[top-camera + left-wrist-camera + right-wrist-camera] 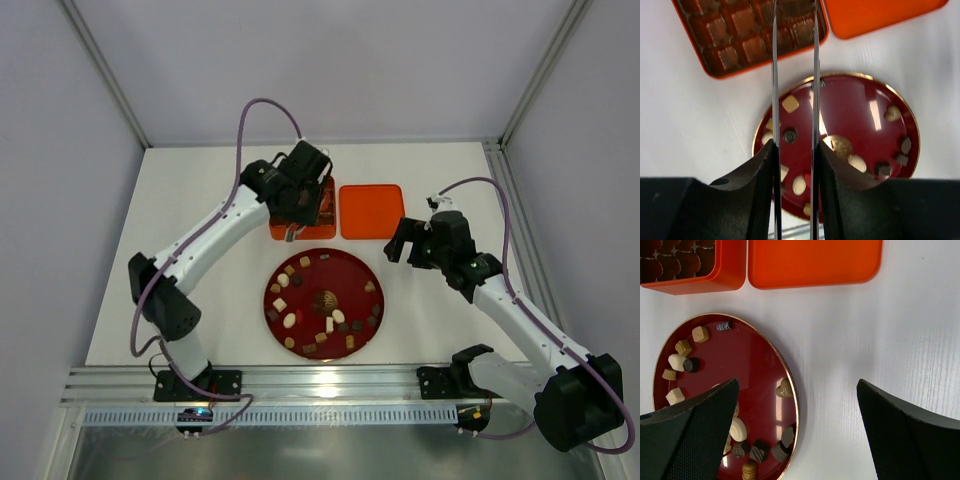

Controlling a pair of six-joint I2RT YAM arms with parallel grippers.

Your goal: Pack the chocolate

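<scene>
Several chocolate pieces (330, 324), dark, tan and cream, lie scattered on a round red plate (345, 285) in the middle of the table; they also show in the left wrist view (790, 103) and the right wrist view (700, 333). My left gripper (292, 222) hangs over the near edge of the orange box (275, 232). It (795, 145) is shut on metal tongs (774, 75), whose two blades stand apart with nothing between them. My right gripper (398, 243) is wide open and empty, right of the plate (797, 385).
The orange box (715, 72) holds a brown moulded tray; I cannot tell whether any cell is filled. Its flat orange lid (371, 210) lies just right of it, seen too in the right wrist view (812, 262). Aluminium rail along the near edge.
</scene>
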